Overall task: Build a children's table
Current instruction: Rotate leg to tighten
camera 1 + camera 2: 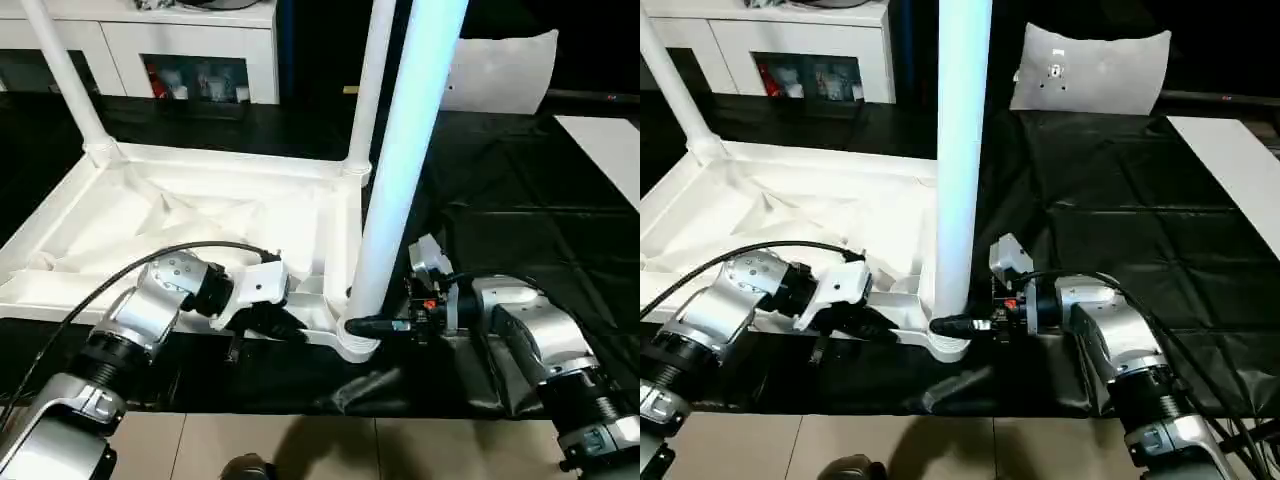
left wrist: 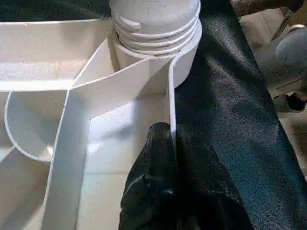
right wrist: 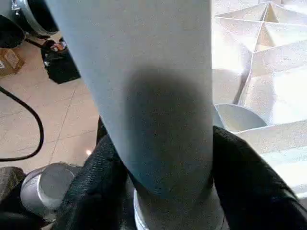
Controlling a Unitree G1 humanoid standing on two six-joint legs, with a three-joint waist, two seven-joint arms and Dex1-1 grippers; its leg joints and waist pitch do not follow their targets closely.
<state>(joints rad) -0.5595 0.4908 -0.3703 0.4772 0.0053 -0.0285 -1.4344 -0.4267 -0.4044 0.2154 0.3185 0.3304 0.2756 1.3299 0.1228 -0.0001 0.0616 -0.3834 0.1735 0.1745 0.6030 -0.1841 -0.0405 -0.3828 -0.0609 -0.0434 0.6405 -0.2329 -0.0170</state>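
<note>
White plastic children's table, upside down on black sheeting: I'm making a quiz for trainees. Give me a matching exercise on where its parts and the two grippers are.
Things:
1. left gripper
2. right gripper
3. near white tube leg
4. far-left white tube leg

States:
A. clamped by black fingers just above its socket
B. shut on the white tabletop's rim wall
C. stands untouched in a far corner
D. closed around the near leg

Pairs: 1-B, 2-D, 3-A, 4-C

upturned table top [image 1: 190,215] lies on black sheet [image 1: 520,200].
</note>
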